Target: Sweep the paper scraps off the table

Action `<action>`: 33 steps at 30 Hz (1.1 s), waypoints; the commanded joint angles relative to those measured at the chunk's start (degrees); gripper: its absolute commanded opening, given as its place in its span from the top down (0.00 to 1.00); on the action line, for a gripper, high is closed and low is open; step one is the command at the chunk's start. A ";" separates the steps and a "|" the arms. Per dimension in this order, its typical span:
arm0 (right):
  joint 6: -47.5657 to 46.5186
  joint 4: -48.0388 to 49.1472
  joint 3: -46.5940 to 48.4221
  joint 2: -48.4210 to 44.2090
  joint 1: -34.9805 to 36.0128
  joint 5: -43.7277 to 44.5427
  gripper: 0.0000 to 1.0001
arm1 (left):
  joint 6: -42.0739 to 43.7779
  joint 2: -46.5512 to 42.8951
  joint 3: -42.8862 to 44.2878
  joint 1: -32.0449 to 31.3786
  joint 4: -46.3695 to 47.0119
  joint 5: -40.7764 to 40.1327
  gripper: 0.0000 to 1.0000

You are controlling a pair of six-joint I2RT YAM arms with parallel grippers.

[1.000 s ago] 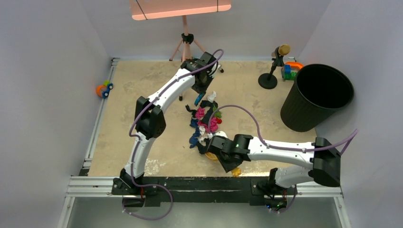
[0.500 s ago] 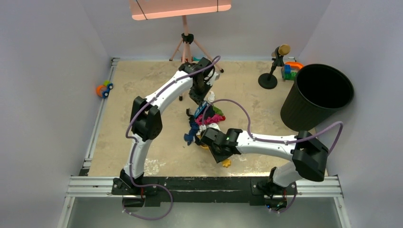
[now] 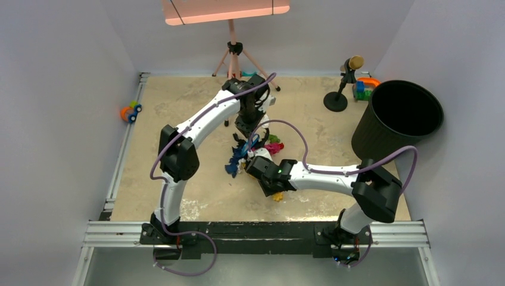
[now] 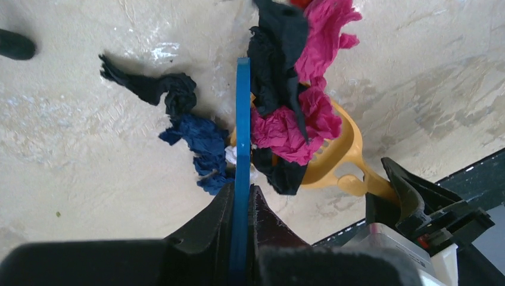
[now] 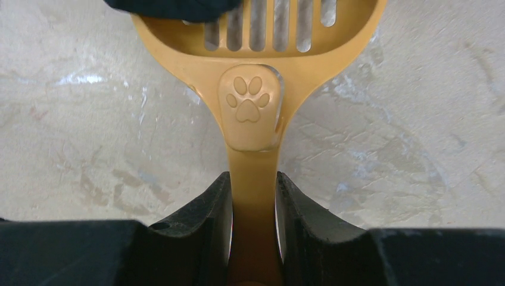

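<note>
Right wrist alone showed paw emboss on slotted yellow dustpan (image 5: 247, 107), right gripper (image 5: 253, 179) clamping its handle; left gripper (image 4: 242, 190) pinched blue brush (image 4: 242, 119) against crumpled scraps (image 4: 286, 128).

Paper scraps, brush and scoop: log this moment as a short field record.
left gripper: shut on the blue brush
right gripper: shut on the handle of the yellow scoop
scraps at scoop: pink and black wads bunched between brush and scoop
scraps outside: dark blue wad and black wad on the table, on the brush's other side
black bin: upright at the table's right side, apart from the pile
</note>
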 commanded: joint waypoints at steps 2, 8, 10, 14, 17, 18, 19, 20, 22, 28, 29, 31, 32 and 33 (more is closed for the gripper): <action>0.33 6.65 -1.18 -1.18 -0.01 6.35 1.00 | -0.95 -3.85 -0.01 -0.92 -4.92 -0.17 1.00; 0.86 10.87 -3.48 -0.07 0.27 9.35 1.00 | -1.19 -5.13 -2.48 -1.85 -7.49 -0.39 1.00; 1.89 9.98 -3.00 1.27 1.03 12.44 1.00 | -1.72 -6.32 -3.68 -2.34 -8.04 -2.14 1.00; 2.82 8.88 -1.34 3.64 3.40 15.60 1.00 | -2.90 -10.83 -6.09 -2.38 -6.71 -5.42 1.00; 2.95 9.42 -1.43 3.77 4.36 15.79 1.00 | -3.63 -13.25 -5.40 -2.22 -6.51 -8.31 1.00; 2.61 10.13 -1.90 3.29 4.77 15.60 1.00 | -4.08 -13.82 -5.26 -2.14 -6.16 -9.14 1.00; 2.33 10.99 -2.47 2.54 5.08 15.22 1.00 | -4.52 -14.32 -5.11 -2.05 -5.77 -9.60 1.00; 2.05 11.67 -3.08 1.65 5.35 14.78 1.00 | -4.88 -14.76 -5.06 -1.83 -5.27 -9.86 1.00; 1.83 12.87 -4.41 -0.48 5.65 14.04 1.00 | -5.60 -15.40 -4.96 -1.57 -4.58 -10.42 1.00; 0.69 15.69 -7.83 -8.60 5.79 10.52 1.00 | -7.45 -18.47 -5.43 -0.88 -3.54 -12.24 1.00; 0.68 15.63 -8.21 -9.62 5.79 10.27 1.00 | -7.83 -19.53 -5.87 -0.63 -3.00 -12.68 1.00; 0.79 15.06 -8.41 -11.27 5.79 10.18 1.00 | -8.70 -22.19 -7.34 0.30 -1.19 -14.37 1.00; 0.93 14.70 -8.44 -11.85 5.79 10.37 1.00 | -9.22 -23.15 -8.02 1.23 -0.55 -15.06 1.00; 1.02 14.54 -8.61 -12.46 5.79 10.56 1.00 | -9.94 -23.98 -8.58 2.21 -0.05 -16.05 1.00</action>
